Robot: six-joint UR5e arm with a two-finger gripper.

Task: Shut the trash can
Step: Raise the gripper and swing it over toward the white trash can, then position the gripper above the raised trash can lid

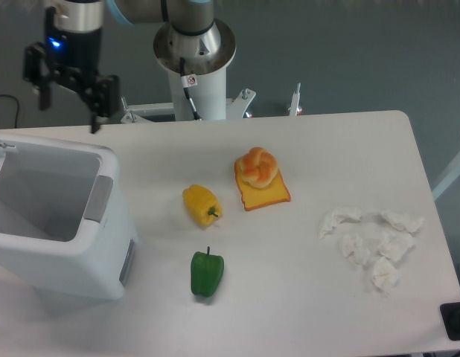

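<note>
Trash can (55, 223): white bin at the table's left edge, mouth open, its lid out of sight. Gripper (68, 111): above the bin's far rim, jaws parted and empty, likely positioned to reach the lid. Yellow pepper (200, 204), green pepper (207, 273), bun on orange board (260, 178) and crumpled tissues (371, 242) lie apart to the right.

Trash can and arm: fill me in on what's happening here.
The gripper hangs open and empty above the table's back left, just behind the trash can, touching nothing. The can stands open, its inside in view, so closing it is not yet done. On the table lie a yellow pepper, a green pepper, a bun on an orange slab and crumpled tissues.
</note>
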